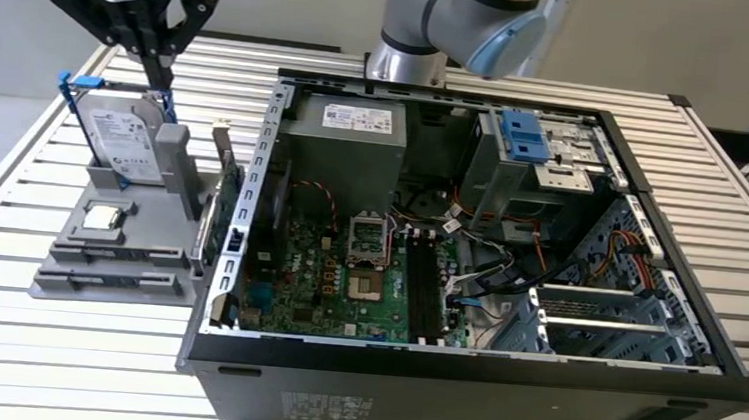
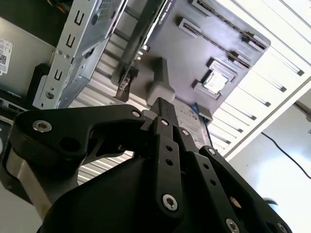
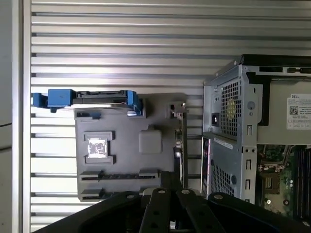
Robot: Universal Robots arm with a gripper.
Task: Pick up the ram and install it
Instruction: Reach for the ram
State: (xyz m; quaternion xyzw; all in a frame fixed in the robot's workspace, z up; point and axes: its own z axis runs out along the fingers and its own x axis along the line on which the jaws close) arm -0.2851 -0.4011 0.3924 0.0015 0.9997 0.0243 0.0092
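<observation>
A: Looking for the ram [image 1: 228, 199]? In the exterior view it stood on edge at six o'clock from your gripper [image 1: 165, 71], at the front of the tray [image 1: 68, 281].
B: Your gripper was closed, empty. I judged the ram light, stiff, fragile: take its bare top edge.

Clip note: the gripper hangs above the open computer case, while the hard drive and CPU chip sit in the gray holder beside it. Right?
Not quite. The exterior view shows the gripper above the gray holder, over the hard drive, not above the open computer case. The hard drive and CPU chip do sit in that holder beside the case.
</observation>
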